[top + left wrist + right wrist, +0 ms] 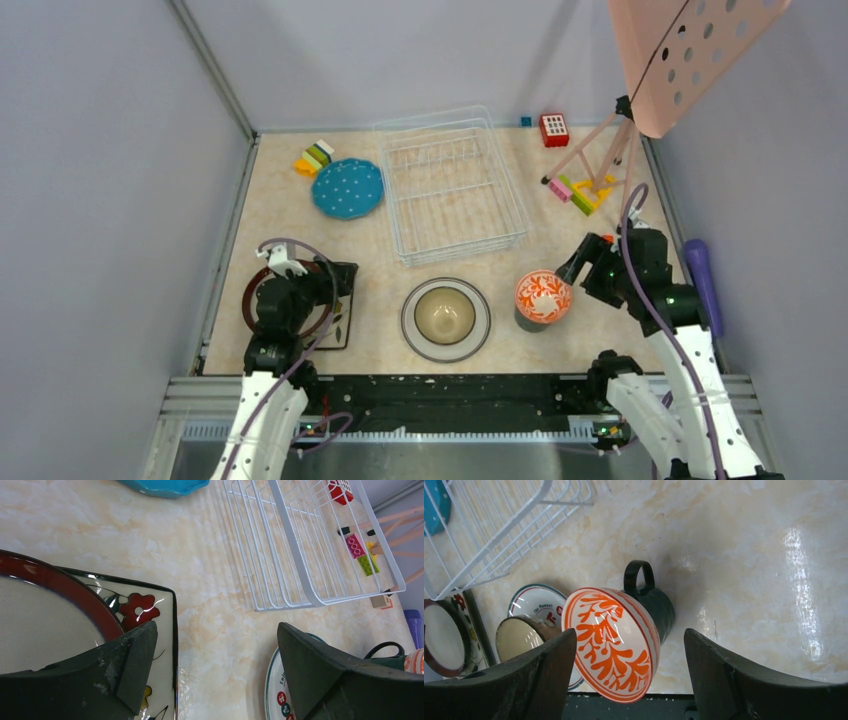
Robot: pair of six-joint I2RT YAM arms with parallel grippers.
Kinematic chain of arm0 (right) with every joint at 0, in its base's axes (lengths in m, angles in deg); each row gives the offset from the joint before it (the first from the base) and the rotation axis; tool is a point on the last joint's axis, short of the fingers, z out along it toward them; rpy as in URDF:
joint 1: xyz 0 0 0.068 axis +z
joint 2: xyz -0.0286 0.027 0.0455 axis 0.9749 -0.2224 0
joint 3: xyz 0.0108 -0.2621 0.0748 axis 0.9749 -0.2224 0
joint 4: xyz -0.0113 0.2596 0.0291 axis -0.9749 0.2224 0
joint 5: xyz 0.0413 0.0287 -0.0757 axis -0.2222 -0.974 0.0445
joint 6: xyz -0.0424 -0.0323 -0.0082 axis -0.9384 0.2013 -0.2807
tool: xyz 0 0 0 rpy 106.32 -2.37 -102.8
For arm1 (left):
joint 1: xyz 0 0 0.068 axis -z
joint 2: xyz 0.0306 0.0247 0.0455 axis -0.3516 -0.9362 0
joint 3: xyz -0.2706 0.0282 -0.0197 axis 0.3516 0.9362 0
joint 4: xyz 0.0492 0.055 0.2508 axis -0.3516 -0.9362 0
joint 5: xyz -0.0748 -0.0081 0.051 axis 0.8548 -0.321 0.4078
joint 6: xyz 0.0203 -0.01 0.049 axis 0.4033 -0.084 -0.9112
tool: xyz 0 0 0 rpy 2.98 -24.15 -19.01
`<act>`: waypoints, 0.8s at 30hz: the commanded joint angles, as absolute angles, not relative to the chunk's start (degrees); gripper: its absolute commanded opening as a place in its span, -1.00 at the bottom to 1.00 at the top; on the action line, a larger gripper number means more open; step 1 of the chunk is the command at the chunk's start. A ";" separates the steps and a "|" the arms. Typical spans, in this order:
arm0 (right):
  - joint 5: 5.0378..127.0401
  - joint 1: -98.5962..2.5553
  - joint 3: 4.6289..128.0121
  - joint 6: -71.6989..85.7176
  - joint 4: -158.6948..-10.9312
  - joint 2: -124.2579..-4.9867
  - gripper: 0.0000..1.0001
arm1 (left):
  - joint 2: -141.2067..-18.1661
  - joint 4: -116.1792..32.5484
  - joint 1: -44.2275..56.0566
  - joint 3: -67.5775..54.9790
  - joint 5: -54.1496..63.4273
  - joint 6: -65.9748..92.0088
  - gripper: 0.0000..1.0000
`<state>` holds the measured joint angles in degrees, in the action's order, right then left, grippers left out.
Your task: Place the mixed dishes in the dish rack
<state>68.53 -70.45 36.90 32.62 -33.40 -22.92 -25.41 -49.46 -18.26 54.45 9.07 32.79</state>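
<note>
Beige marbled tabletop (290, 215). I am watching the dish rack (465, 248) sitting empty at far centre, all dishes waiting outside: nothing loaded. Left gripper (215, 635) is hovering wide above the square plate (145, 605), right gripper (629, 632) wide beside the orange-white bowl (543, 296).

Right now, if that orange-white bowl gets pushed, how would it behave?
Likely to tip or slide: the orange-white bowl appears perched, tilted, on the dark green mug. Its glossy glaze suggests a slippery, rigid surface. Probably ceramic, so a fall could chip it.
</note>
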 commanded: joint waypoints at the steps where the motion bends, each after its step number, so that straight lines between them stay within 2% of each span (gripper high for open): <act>1: 67.29 -69.86 33.48 34.53 -33.51 -22.00 0.54 | -24.84 -46.17 -18.30 54.65 10.59 31.94 0.88; 5: 66.56 -69.87 31.27 35.73 -34.04 -22.17 0.53 | -24.98 -45.92 -18.29 54.77 10.96 32.02 0.88; 10: 66.42 -69.87 30.73 36.06 -34.61 -22.19 0.35 | -25.45 -45.70 -18.29 54.72 11.19 32.02 0.86; 17: 65.54 -69.87 30.42 36.48 -35.07 -22.04 0.21 | -25.63 -45.29 -18.30 54.75 11.85 32.02 0.86; 24: 63.50 -69.87 31.47 36.71 -35.84 -22.41 -0.34 | -26.24 -44.39 -18.30 55.02 13.72 32.11 0.86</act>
